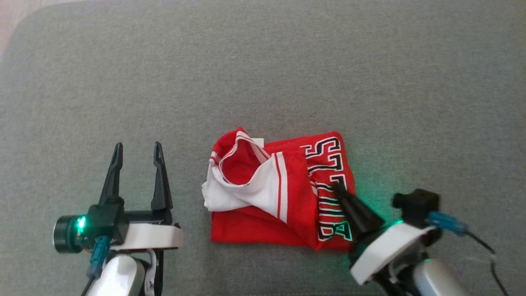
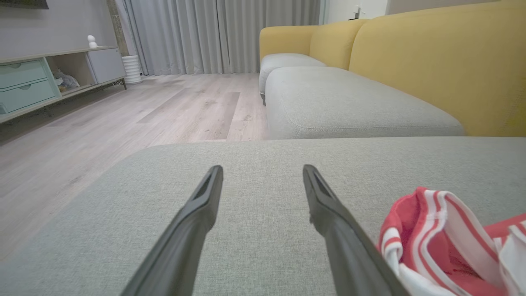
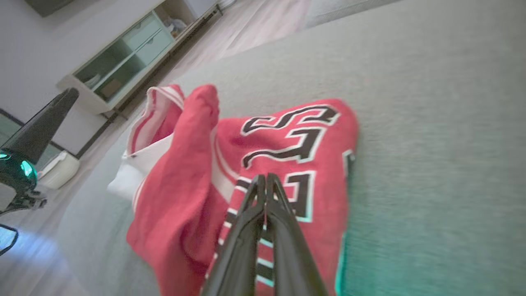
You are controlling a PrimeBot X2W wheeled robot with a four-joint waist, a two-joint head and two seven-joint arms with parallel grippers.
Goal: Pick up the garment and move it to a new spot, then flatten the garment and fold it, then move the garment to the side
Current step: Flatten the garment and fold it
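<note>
The red shirt (image 1: 283, 193) lies crumpled on the grey cushion (image 1: 263, 74), the closed right gripper (image 1: 336, 188) tipped onto its lettering, the left gripper (image 1: 137, 144) spread wide near its collar.

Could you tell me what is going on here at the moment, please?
A two-armed robot is working on a red and white garment that lies crumpled on a grey cushion. Its right gripper has its fingers shut at the lettered part of the garment, with no fabric between them. Its left gripper is open over the bare cushion beside the garment, apart from it.
</note>
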